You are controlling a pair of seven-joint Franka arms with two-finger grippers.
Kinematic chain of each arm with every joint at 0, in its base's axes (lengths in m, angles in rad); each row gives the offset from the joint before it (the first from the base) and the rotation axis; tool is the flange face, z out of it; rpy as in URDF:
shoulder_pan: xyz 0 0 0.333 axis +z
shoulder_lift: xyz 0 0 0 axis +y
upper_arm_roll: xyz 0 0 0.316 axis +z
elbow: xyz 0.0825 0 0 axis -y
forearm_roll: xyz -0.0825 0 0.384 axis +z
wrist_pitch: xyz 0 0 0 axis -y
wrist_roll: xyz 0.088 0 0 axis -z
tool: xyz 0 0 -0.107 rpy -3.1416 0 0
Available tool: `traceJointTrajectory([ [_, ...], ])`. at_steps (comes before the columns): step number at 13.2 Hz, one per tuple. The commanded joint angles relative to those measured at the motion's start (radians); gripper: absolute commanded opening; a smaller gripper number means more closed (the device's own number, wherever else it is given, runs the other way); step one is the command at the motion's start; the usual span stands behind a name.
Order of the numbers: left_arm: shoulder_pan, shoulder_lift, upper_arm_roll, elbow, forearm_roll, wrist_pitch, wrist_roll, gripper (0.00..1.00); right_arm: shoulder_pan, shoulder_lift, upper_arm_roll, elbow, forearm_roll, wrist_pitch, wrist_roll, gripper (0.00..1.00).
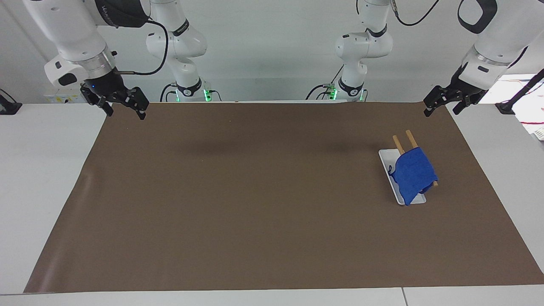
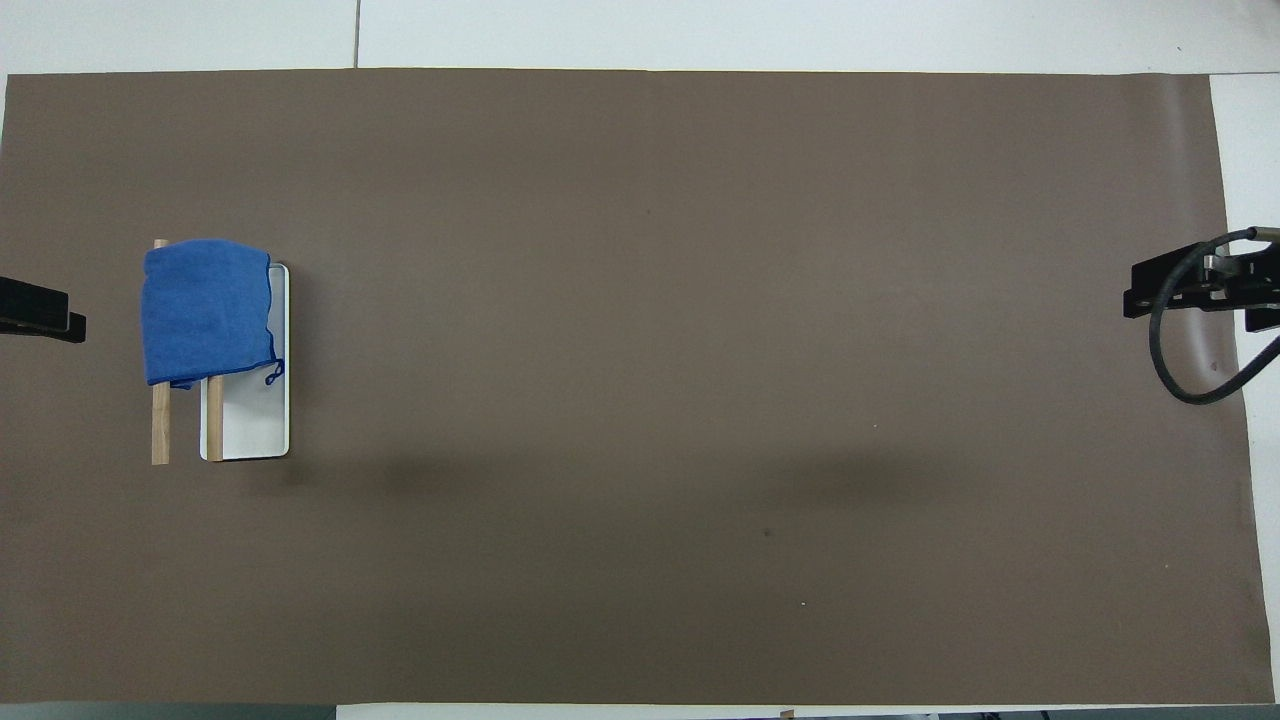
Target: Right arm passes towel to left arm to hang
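Towel [image 1: 413,174]: bright blue, soft nubby microfibre, draped in a rounded fold over two wooden rods [image 1: 406,141], hanging down both sides. A thin blue loop of thread dangles at one corner [image 2: 272,373], over the tray. It covers the half of the rods farther from the robots; the bare rod ends poke out toward the robots. Its long axis and the rods run along the near-to-far line of the table.

Rods: light, round, plain dowels, parallel, raised on a rack. Beneath sits a flat white tray [image 2: 250,425], rectangular with rounded corners, smooth and glossy; one rod lies over its edge, the other just beside it over the mat. All of this is at the left arm's end of the table.

Mat [image 1: 255,204]: dull brown sheet, smooth, with slight curl and sheen at the right arm's end, spread on a white table [image 1: 42,170].

Left gripper [image 1: 440,104]: black, fingers apart, holding nothing, up over the middle of its end of the mat. Right gripper [image 1: 123,108]: black, small blue light, fingers apart, holding nothing, over the middle of its own end of the mat, black cable looped to the wrist. Both arms wait.

Dark lettering on the right arm's black band, too small to read.
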Motion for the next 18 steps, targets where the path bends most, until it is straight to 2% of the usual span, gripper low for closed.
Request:
traceJointTrajectory([
  [1, -0.006, -0.017, 0.003, -0.022, 0.000, 0.013, 0.009, 1.00, -0.012, -0.013, 0.010, -0.015, 0.001, 0.013, -0.017, 1.00],
  [18, -0.003, -0.017, 0.003, -0.022, 0.000, 0.013, 0.009, 1.00, -0.022, -0.016, 0.005, -0.018, 0.002, 0.013, -0.121, 1.00],
])
